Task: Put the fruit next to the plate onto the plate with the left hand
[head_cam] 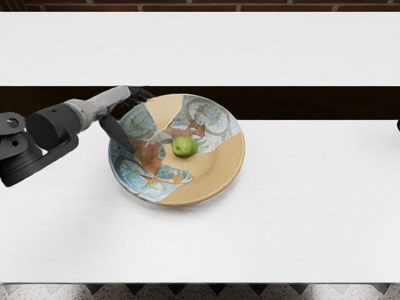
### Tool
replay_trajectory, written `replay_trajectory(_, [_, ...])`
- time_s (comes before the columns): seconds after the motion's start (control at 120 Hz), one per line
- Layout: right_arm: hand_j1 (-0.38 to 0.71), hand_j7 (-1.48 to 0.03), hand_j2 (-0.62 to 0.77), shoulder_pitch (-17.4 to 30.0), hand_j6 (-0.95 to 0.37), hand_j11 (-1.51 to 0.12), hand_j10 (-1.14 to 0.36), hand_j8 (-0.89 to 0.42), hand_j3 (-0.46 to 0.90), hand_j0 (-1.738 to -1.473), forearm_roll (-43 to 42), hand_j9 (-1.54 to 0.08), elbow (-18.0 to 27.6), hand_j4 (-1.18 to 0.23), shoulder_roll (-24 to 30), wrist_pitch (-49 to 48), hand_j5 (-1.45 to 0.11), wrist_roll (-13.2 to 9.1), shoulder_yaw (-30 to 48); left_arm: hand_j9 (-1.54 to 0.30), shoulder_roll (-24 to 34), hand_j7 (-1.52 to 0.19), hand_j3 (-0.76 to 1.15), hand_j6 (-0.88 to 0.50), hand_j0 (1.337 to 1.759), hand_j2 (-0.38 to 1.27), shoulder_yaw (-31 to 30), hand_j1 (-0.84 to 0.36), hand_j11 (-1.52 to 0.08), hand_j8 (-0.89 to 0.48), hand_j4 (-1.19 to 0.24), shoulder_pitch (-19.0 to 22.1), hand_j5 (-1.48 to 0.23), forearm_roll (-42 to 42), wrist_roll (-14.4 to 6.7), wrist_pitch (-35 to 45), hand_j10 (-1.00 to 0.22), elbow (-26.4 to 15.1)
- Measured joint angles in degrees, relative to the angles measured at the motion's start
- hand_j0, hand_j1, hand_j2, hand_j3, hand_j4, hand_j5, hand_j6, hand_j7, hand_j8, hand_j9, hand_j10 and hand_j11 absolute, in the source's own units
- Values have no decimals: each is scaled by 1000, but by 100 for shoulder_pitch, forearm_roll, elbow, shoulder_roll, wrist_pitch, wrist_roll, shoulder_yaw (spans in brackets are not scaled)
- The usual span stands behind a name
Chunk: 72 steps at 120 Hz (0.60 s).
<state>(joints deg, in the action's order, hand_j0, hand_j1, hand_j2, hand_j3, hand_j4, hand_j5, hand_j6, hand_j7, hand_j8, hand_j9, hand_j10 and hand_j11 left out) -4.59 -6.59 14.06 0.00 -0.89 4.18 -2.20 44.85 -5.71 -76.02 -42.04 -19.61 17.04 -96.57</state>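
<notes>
On plate (220, 164) centre: small green round fruit (184, 146); left hand (133, 97) at rim, fingers spread, holding nothing.

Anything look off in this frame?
Nothing really. The green fruit lies on the plate, nothing spilled. Plate's blue pattern is jagged and patchy, which looks like glaze, not cracks. The left hand hovers open at its far-left rim.

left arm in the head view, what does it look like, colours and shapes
The left arm starts in a bulky black joint housing, then a dark grey cylinder, then a slimmer silver-grey forearm. The left hand is black with thin fingers. No cables or markings show. The right arm is only a dark sliver at the right edge.
</notes>
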Motion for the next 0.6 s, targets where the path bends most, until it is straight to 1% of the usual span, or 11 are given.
replay_trajectory(0.117, [-331, -20, -3, -2, -15, -20, -15, -15, 0, -1658, 0, -20, -1, -15, 0, 0, -20, -1, 0, -235, 900, -235, 0, -184, 1658, 51, 477, 139, -235, -181, -183, 9, -236, 1293, 1, -1243, -180, 6])
replay_trajectory(0.217, [-331, -20, -3, 0, -15, -20, -15, -15, 0, -1658, 0, -20, -1, -15, 0, 1, -20, -1, 0, -212, 1910, -212, 0, -166, 1658, 42, 863, 158, -212, -165, -166, 46, -212, 2444, 1, -2642, -164, 48])
replay_trajectory(0.275, [-331, -20, -3, 0, -15, -20, -15, -15, 0, -1658, 0, -20, -1, -15, 0, 1, -20, -1, 0, -204, 2441, -204, 0, -160, 1658, 39, 983, 165, -203, -159, -159, 123, -204, 3252, -5, -3413, -158, 67])
replay_trajectory(0.342, [-331, -20, -3, 1, -15, -20, -15, -15, 0, -1658, 0, -20, -2, -15, 0, 0, -20, -2, 0, -196, 2871, -196, 0, -154, 1658, 36, 1034, 172, -195, -153, -153, 197, -196, 4017, -10, -4180, -152, 99])
replay_trajectory(0.383, [-331, -20, -3, 0, -15, -20, -15, -15, 0, -1658, 0, -20, -2, -15, 0, 0, -20, -3, 0, -191, 3059, -191, 0, -150, 1658, 34, 1052, 176, -191, -149, -149, 206, -191, 4315, -12, -4519, -149, 115])
replay_trajectory(0.442, [-331, -20, -3, 1, -15, -20, -15, -15, 0, -1658, 0, -20, -1, -15, 0, 1, -20, -1, 0, -186, 3106, -186, 0, -145, 1658, 32, 1042, 180, -185, -145, -145, 210, -186, 4574, -13, -4815, -145, 132])
replay_trajectory(0.6, [-331, -20, -3, 0, -15, -20, -15, -15, 0, -1658, 0, -20, -2, -15, 0, -1, -20, -1, 0, -144, 3100, -144, 0, -112, 1658, 23, 1007, 217, -144, -112, -112, 228, -144, 4840, -10, -5124, -112, 165])
